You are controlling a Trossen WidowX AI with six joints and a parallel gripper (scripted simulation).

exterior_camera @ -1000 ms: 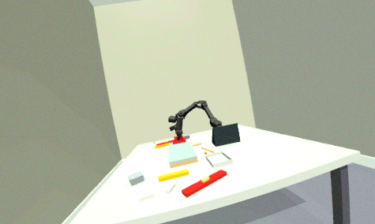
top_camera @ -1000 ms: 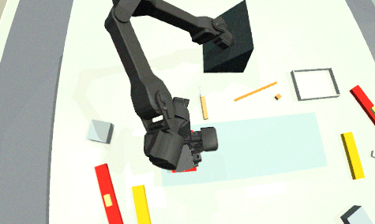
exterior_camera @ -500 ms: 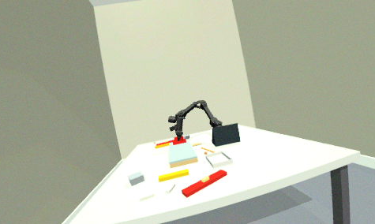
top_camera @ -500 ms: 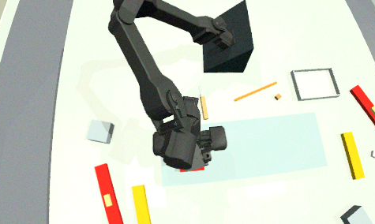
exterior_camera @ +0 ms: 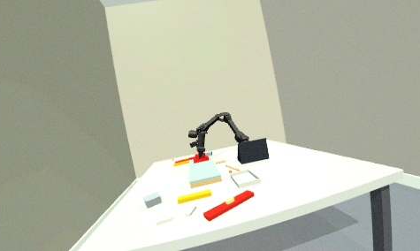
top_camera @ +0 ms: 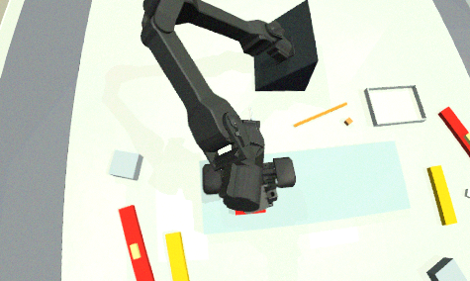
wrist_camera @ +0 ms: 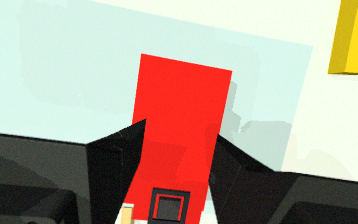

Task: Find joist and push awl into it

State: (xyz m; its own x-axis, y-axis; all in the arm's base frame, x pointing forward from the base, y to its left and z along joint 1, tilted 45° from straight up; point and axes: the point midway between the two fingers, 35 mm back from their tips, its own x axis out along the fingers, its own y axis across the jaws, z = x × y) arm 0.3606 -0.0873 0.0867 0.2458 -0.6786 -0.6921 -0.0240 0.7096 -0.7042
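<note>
My gripper (exterior_camera: 202, 155) (wrist_camera: 177, 128) is shut on the red stud finder (top_camera: 250, 213) (wrist_camera: 182, 100), one finger on each side. The stud finder is over the left part of the pale blue floor panel (top_camera: 341, 178) (exterior_camera: 204, 172) (wrist_camera: 55, 75); whether it touches the panel is hard to tell. Its small dark square window (wrist_camera: 169, 208) shows at the bottom of the wrist view. The arm hides most of the awl in the top view; part of its tan handle (wrist_camera: 127, 215) shows in the wrist view. The grey-rimmed tray (top_camera: 401, 122) holds nothing. The joist is hidden.
An orange stick (top_camera: 321, 115) and a small orange cube (top_camera: 348, 121) lie between arm and tray. Red levels (top_camera: 134, 237) (exterior_camera: 221, 209) and yellow bars (top_camera: 177, 254) (top_camera: 441, 195) lie at both sides. A grey block (top_camera: 125, 164) is left of the panel. A dark slanted board (top_camera: 299, 49) stands behind.
</note>
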